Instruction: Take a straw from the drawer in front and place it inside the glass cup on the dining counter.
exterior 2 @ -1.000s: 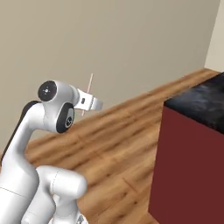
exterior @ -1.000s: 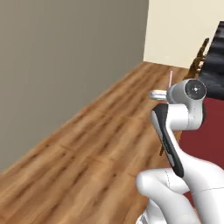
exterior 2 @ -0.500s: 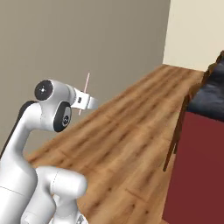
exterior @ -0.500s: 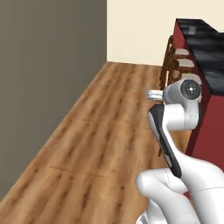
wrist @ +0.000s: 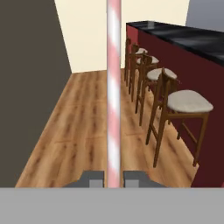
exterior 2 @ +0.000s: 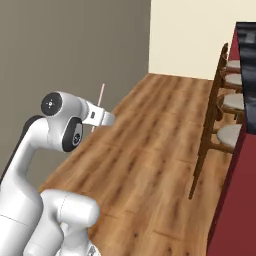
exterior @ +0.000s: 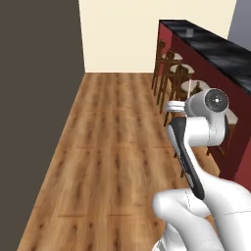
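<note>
The gripper (wrist: 113,178) clenches the straw (wrist: 113,92) between its jaws. The straw's long axis stands upright, rising from them. No writing is legible.

No writing, label, brand, number or sign can be read anywhere in these views.
</note>
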Tool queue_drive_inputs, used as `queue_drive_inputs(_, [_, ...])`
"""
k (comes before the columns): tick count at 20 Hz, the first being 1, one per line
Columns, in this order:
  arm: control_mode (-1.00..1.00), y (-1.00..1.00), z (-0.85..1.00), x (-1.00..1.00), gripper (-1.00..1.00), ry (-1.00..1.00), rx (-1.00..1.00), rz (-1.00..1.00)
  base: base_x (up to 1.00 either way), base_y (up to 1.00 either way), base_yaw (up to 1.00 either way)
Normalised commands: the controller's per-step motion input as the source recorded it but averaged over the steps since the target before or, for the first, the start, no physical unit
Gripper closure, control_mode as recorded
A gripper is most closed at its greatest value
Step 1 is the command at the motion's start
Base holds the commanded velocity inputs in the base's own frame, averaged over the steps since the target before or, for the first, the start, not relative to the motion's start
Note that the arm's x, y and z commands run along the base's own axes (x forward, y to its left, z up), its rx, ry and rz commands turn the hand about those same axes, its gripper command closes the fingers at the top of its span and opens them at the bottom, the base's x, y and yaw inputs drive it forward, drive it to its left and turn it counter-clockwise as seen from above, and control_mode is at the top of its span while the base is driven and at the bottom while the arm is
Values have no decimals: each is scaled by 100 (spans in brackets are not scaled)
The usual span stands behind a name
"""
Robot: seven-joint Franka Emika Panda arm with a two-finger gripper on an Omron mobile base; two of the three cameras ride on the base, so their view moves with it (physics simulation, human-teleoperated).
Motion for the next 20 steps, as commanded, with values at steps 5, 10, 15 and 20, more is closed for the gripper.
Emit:
queue_drive_inputs(5, [100,0,0,0,100,0,0,0,100,67,-17])
queue_drive_inputs(10, [100,0,0,0,100,0,0,0,100,50,-13])
queue_drive_inputs(15, [100,0,0,0,100,0,0,0,100,41,-20])
queue_drive_inputs(20, [100,0,0,0,100,0,0,0,100,47,-50])
